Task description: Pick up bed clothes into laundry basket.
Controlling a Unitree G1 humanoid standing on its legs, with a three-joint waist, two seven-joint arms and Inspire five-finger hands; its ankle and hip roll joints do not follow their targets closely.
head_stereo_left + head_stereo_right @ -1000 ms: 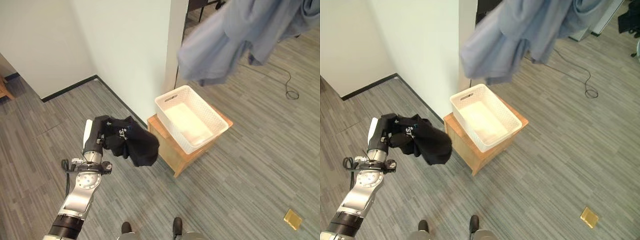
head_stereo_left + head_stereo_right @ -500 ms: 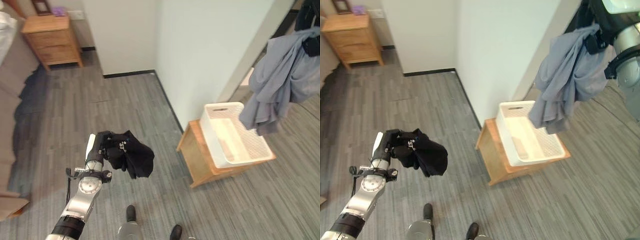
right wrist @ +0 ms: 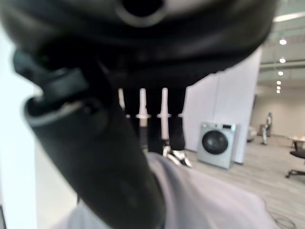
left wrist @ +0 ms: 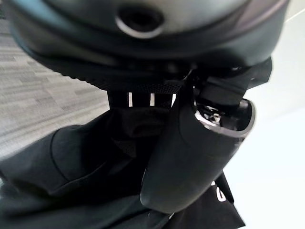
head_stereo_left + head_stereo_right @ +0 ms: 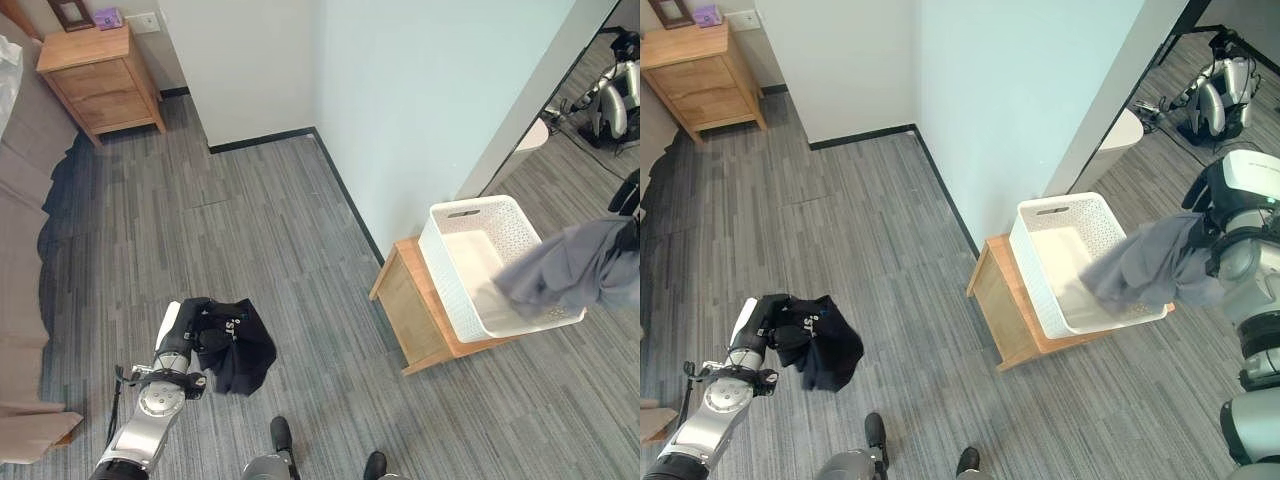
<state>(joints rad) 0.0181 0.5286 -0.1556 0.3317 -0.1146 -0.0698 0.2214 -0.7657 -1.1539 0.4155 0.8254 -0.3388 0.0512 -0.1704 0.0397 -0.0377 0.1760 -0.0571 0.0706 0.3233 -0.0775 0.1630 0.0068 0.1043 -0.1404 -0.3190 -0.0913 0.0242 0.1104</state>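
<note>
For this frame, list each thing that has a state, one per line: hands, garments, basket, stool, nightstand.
left hand: shut on black garment
right hand: shut on grey garment
black garment: held off the floor
grey garment: hanging over the basket's rim
white laundry basket: upright on wooden stool
wooden nightstand: drawers closed

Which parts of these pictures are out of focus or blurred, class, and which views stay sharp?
Left wrist view: the left hand and black garment are soft at close range. Right wrist view: the right hand and grey garment are blurred. Right eye view: the white perforated plastic laundry basket is crisp.
</note>
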